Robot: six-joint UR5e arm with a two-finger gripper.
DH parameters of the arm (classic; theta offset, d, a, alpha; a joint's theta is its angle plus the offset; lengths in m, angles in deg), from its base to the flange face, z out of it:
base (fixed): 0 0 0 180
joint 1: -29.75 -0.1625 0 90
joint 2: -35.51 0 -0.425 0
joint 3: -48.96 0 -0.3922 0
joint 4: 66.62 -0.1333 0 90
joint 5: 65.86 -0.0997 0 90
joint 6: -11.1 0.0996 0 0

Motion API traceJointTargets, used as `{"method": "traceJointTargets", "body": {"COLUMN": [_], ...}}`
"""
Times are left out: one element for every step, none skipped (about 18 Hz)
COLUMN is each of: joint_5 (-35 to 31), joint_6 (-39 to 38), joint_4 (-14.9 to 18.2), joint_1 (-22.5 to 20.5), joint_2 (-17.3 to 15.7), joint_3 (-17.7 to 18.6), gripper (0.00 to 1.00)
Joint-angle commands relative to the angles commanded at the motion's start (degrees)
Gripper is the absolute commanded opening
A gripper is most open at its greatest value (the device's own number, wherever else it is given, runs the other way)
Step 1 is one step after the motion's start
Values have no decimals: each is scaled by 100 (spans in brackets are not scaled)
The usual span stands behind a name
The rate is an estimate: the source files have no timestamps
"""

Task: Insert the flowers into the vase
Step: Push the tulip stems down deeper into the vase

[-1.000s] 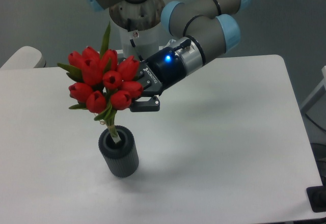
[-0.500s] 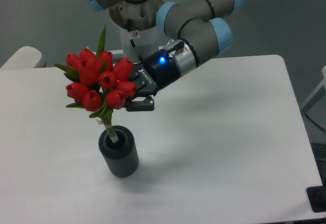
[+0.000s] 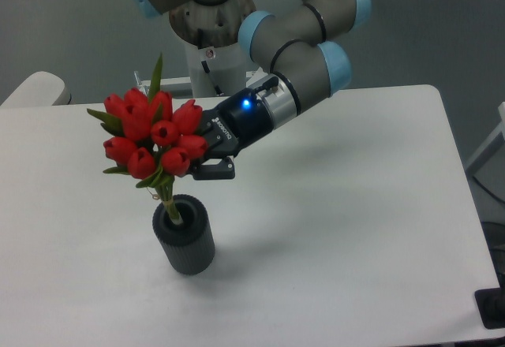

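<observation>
Tulip stems just entering the vase

Nearest the camera, the vase (image 3: 184,235) stands upright on the white table (image 3: 355,229); directly above its mouth, the thin stems of the flowers (image 3: 153,134) dip inside the rim. The bunch's long axis runs nearly vertical, leaning slightly left, buds up, stem ends down. Behind the vase, the gripper (image 3: 203,158) comes in from the right, apparently closed on the bunch below the buds, though they hide the fingertips. The bunch looks light and top-heavy, with easily bent stems: best held just under the heads.
</observation>
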Motion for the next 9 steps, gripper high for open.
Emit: {"method": "traceJointTargets", "body": {"joint_5": [0,0,0,0,0,-9,-9,-9,-17], "joint_6": [123,220,229,238,238,247,247,238,247], "joint_4": [0,0,0,0,0,0,0,9,0], "joint_1": [-17,-26,-44,-44,-53,-53,-53,-53,-53], "joint_2": [35,71,80,106,132,159,211,246,308], "joint_3": [27,62,88,123,132,158,167,176,202], "gripper": [22,22,22,22,22,22,22,22,22]}}
